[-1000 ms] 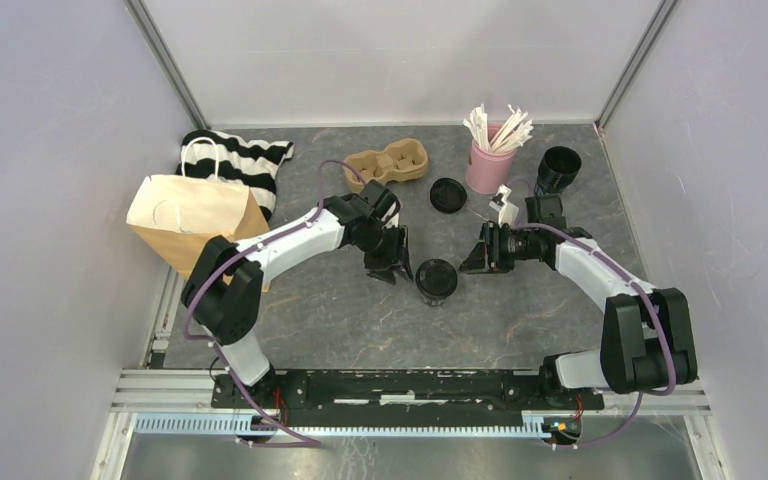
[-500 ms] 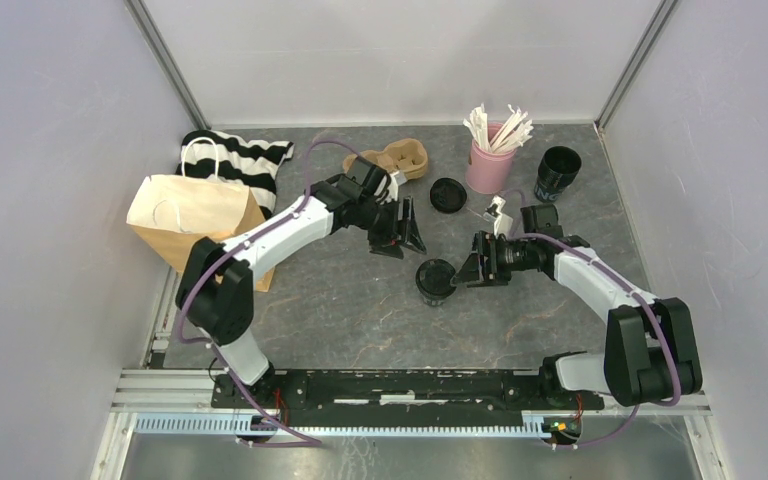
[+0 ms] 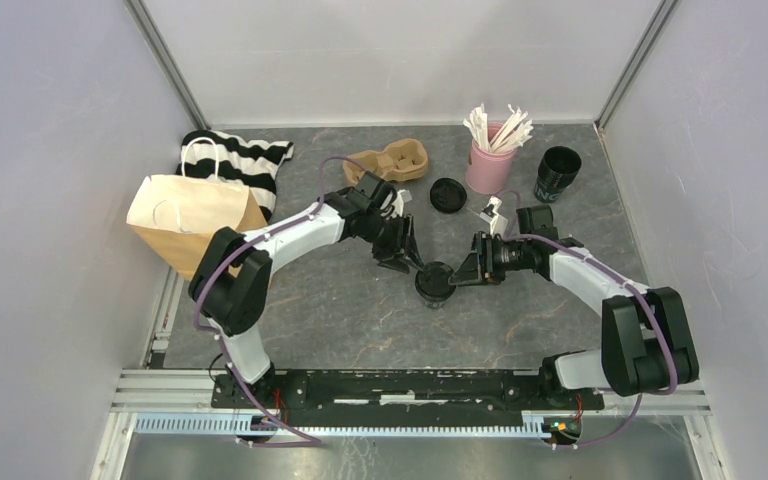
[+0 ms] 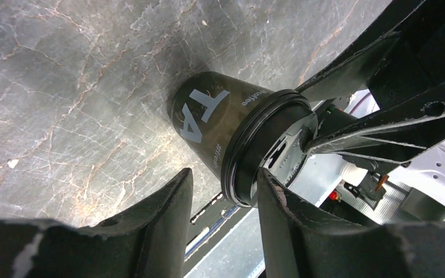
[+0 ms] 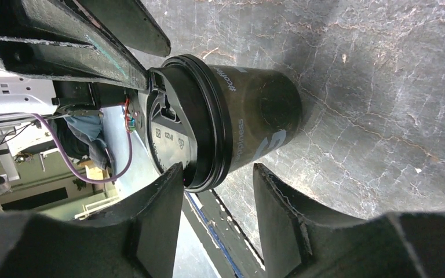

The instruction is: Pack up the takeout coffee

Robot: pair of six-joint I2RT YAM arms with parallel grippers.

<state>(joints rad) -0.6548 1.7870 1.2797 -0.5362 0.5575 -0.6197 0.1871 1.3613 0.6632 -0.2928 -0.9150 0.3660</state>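
One takeout coffee (image 3: 434, 283), a black cup with pale lettering and a black lid, stands mid-table. My left gripper (image 3: 409, 258) leans in from its far-left side and my right gripper (image 3: 464, 272) from its right. In the left wrist view the cup (image 4: 205, 119) is beyond my left gripper (image 4: 225, 188), which is open astride the lid rim (image 4: 249, 156), one fingertip against the lid top. In the right wrist view my open right gripper (image 5: 217, 176) straddles the rim of the cup (image 5: 261, 113) likewise. A second black cup (image 3: 557, 171) stands uncovered far right; a loose lid (image 3: 447, 194) lies apart.
A brown pulp carrier tray (image 3: 388, 163) lies at the back centre. A pink cup of white sticks (image 3: 490, 160) stands beside the loose lid. A paper bag (image 3: 195, 215) lies on the left in front of a striped cloth (image 3: 245, 158). Walls close in on three sides.
My left gripper swung back from the cup, then came in again to the lid from the far left. My right gripper slid left up to the cup. Both opened wider, then narrowed.
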